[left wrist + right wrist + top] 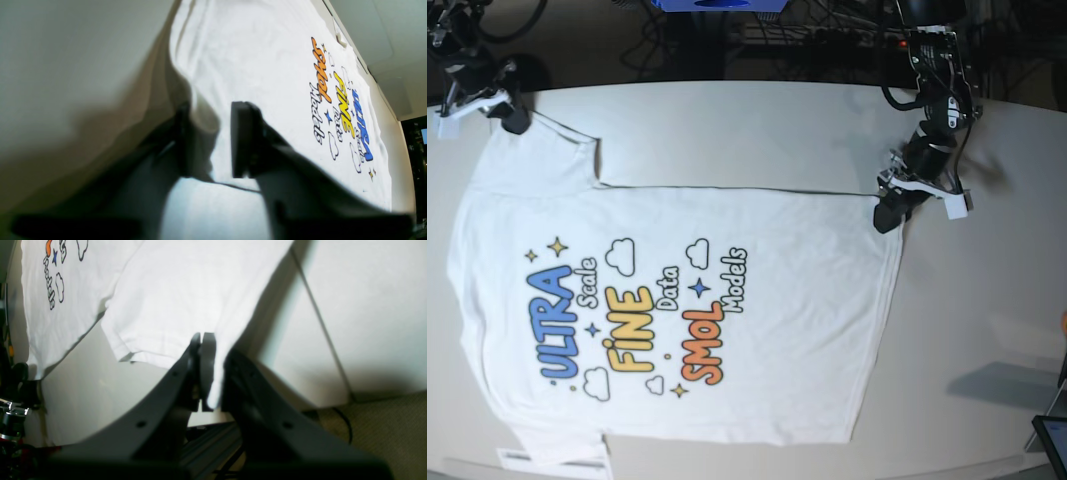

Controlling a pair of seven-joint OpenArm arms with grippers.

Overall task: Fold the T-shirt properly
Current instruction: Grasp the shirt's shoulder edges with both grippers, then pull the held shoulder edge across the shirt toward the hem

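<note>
The white T-shirt point(757, 215) lies spread flat on the table, print up, with "ULTRA", "FINE" and "SMOL" readable. In the base view my left gripper point(889, 212) sits at the far corner of the hem on the right. The left wrist view shows this gripper point(208, 140) open. A raised fold of the T-shirt point(260, 50) stands between its fingers, against one pad and apart from the other. My right gripper point(515, 120) is at the far sleeve on the left. In the right wrist view it point(201, 338) is shut on the sleeve hem of the T-shirt point(166, 290).
The pale table point(727, 120) reaches past the shirt at the back and right. A dark screen point(1052, 435) sits at the front right corner. A paper label point(552, 462) lies by the near sleeve. Cables and a rack point(827, 35) run behind the table.
</note>
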